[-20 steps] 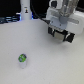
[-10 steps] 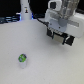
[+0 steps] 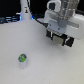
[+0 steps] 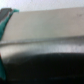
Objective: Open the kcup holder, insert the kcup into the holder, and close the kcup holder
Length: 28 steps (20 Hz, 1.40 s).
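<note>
1. Kcup (image 3: 22, 59) — small white pod, green and blue round top — stands on the white table (image 3: 42, 62), near left in the exterior view.
2. Gripper (image 3: 59, 38) — far right, well apart from it; jaw state cannot tell.
3. Wrist view: blurred grey surface only.

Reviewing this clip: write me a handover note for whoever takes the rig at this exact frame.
Gripper: up at the far right of the exterior view, over the table; the image is too blurred to tell whether it is open or shut. Nothing is visibly held.
The kcup: stands alone on the table toward the exterior view's left, apart from the arm.
Kcup holder: not identifiable in the exterior view. The wrist view shows only a blurred close-up of a grey and dark surface, which may be it; cannot confirm.
Done: nothing visible. Left: open the holder, pick and insert the kcup, close the holder.
</note>
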### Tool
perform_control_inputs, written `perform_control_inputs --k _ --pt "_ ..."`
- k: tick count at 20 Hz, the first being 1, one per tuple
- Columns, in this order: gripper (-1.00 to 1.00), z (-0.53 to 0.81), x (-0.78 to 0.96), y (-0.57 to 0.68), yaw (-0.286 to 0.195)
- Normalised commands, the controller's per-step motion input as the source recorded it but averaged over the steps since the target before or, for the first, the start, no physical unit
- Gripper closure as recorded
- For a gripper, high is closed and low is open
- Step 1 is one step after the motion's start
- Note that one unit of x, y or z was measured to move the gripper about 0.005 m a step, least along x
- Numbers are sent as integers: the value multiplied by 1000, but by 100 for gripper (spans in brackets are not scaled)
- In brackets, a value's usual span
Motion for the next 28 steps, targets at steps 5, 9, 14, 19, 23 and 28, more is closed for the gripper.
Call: perform_control_inputs --k 5,9,14,19,23,28 --pt "-100 186 619 -177 -89" --pt "-100 234 450 -247 -106" --pt "-100 315 231 -554 -163" --pt "-100 235 154 -669 -192" --pt "-100 180 88 -602 -222" --pt "-100 146 16 -534 -252"
